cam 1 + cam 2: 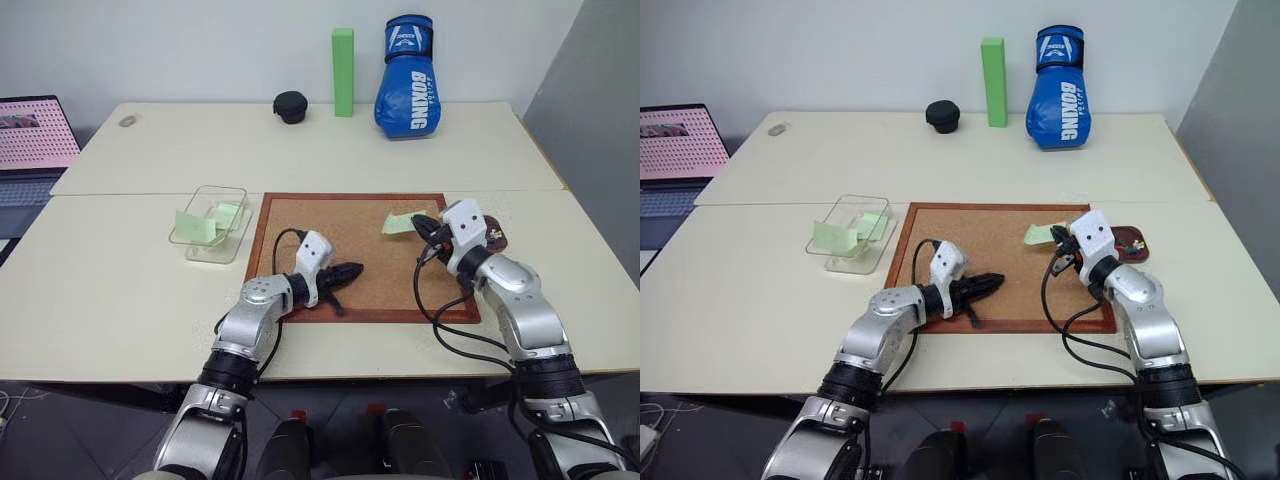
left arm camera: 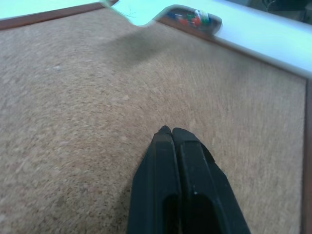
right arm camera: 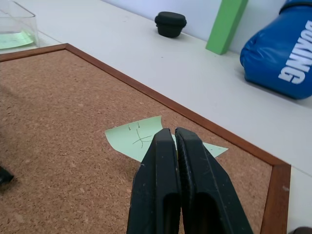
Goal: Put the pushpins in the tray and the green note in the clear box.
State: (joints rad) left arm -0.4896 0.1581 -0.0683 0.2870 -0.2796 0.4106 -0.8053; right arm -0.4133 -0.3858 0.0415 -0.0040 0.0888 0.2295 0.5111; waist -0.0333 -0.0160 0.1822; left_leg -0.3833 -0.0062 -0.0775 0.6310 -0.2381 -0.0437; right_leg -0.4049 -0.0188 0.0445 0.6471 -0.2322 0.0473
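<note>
A pale green note [image 1: 396, 223] hangs just above the corkboard's far right part, with my right gripper [image 1: 418, 224] shut on its edge. In the right wrist view the note [image 3: 134, 139] spreads to both sides of the closed fingertips. The dark reddish tray [image 1: 496, 240] sits right of the board, partly hidden behind my right wrist. In the left wrist view small coloured pushpins [image 2: 191, 19] lie inside it. My left gripper [image 1: 355, 269] is shut and holds nothing, low over the board's near middle. The clear box [image 1: 212, 252] stands left of the board and holds other pale green notes.
The wood-framed corkboard [image 1: 370, 300] lies between my arms. At the back of the table are a blue boxing glove [image 1: 407, 90], a tall green block [image 1: 343, 70] and a black round object [image 1: 290, 106]. A laptop [image 1: 30, 140] sits at the far left.
</note>
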